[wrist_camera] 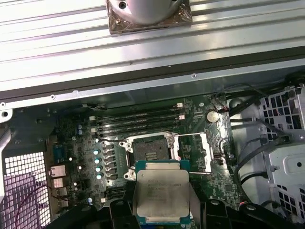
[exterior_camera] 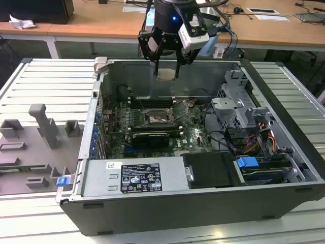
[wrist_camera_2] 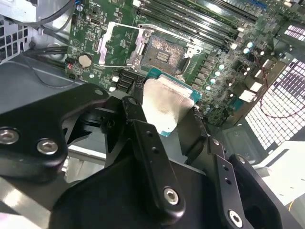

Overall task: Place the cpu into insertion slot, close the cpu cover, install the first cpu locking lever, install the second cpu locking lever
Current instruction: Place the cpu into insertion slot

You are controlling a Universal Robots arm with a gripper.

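Holding the cpu [wrist_camera: 161, 193], end effector [exterior_camera: 167, 70] over case [exterior_camera: 152, 221] on slatted table [exterior_camera: 45, 81]; desks [exterior_camera: 101, 25] behind.

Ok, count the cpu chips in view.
1. The cpu is held in the end effector above the motherboard, with the insertion slot empty. Others may be hidden.

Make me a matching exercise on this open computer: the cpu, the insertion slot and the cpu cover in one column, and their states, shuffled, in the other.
1. the cpu
2. the insertion slot
3. the cpu cover

A. flipped open beside the slot
B. held in the gripper, not yet seated
C. empty and uncovered

Pairs: 1-B, 2-C, 3-A.
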